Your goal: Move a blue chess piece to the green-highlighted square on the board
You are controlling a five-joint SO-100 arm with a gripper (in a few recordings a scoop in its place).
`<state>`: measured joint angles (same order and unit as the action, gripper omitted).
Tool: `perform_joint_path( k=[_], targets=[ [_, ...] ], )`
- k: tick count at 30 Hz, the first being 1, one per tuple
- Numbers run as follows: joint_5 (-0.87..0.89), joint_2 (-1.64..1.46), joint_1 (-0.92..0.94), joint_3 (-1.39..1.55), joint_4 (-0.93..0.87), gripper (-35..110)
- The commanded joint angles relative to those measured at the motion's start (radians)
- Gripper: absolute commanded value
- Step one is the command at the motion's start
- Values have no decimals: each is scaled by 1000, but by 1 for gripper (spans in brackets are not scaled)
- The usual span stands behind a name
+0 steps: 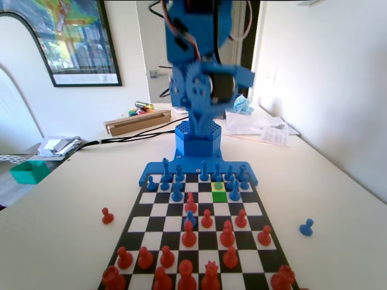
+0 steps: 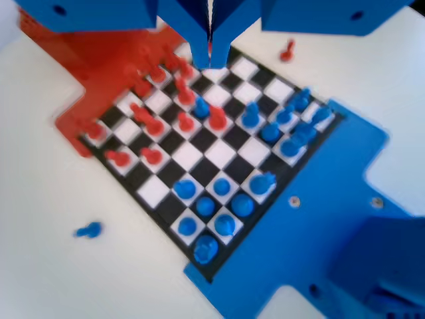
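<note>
The board [image 1: 199,232] has a black and white chequered pattern. 1 square [image 1: 219,196] on it is bright green, and the square [image 1: 218,186] behind it is paler yellow-green. The pieces are blue and red. The table [image 1: 338,199] is cream-white.

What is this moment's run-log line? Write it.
gripper: shut, nothing held, high above board | green-highlighted square: vacant | step: no pawn picked up yet

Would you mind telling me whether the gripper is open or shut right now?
Shut, and empty: in the wrist view the gripper has its two jaws pressed together with no piece between them, high above the board.
</note>
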<state>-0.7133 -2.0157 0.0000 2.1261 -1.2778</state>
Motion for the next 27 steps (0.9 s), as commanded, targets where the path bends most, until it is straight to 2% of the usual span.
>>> perform_joint_path(
  k=[1,18,27],
  targets=[
    [51,55,-6,2,77,1],
    [140,101,-164,321,405,5],
    [143,104,-201,327,417,10]
  ],
)
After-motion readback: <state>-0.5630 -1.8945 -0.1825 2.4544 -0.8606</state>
